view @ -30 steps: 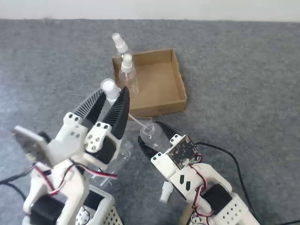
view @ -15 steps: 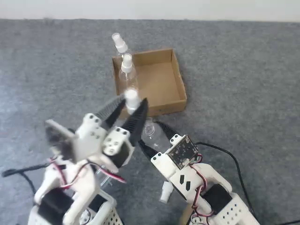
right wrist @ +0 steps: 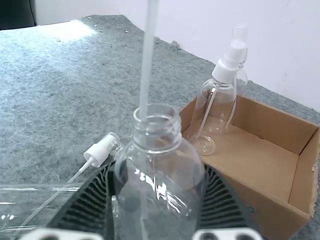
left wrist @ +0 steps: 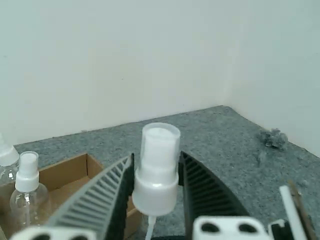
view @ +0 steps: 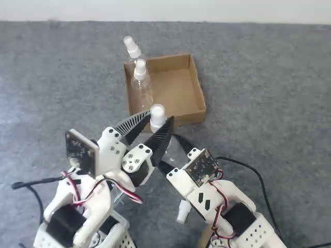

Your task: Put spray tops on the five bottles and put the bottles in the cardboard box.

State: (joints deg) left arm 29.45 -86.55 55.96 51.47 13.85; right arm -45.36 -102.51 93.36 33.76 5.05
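Observation:
My left gripper (view: 159,120) (left wrist: 156,159) is shut on a white spray top (view: 157,111) (left wrist: 158,172), held upright. Its thin dip tube (right wrist: 146,55) hangs down into the open neck of a clear bottle (right wrist: 159,150). My right gripper (right wrist: 158,180) (view: 166,149) is shut on that bottle, holding it upright just in front of the cardboard box (view: 178,90) (right wrist: 260,150). One bottle with a spray top (view: 141,82) (right wrist: 216,112) stands in the box's near-left corner. Another capped bottle (view: 132,49) stands in the far-left corner.
A loose spray top (right wrist: 100,152) with its tube lies on the grey carpet beside the held bottle. An uncapped clear bottle (right wrist: 30,205) lies on its side close by. Another white spray top (view: 183,211) lies next to the right arm. A white part of my left arm sits at the near edge.
My left gripper carried the spray top to the right and lower, over the bottle held by my right gripper; its tube now enters the neck. The right arm stayed still.

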